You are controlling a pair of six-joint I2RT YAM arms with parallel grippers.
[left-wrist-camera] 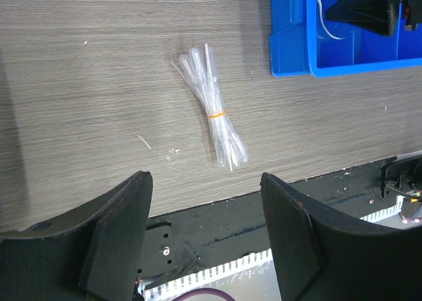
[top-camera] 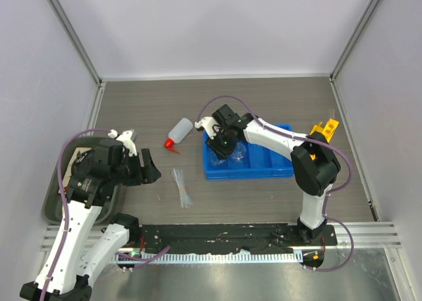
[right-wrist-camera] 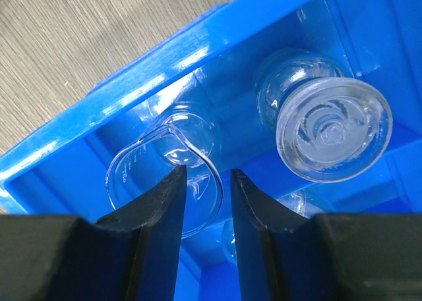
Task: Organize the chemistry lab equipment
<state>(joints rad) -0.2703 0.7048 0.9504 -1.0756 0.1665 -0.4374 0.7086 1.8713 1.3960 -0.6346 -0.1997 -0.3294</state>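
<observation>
Right wrist view showed the blue bin with its end compartment holding a small clear beaker standing upright and a glass flask beside it, base toward the camera. The right gripper stood narrowly parted, the beaker's rim in the gap. The left gripper hung wide and empty above the banded pipettes near the table's front edge. The squeeze bottle lay on the table left of the bin.

1. A beaker and a flask are held side by side in the leftmost compartment of the bin.
2. The squeeze bottle is set on the tabletop left of the bin, with the pipette bundle before it.
3. The rack is placed behind and right of the bin.
</observation>
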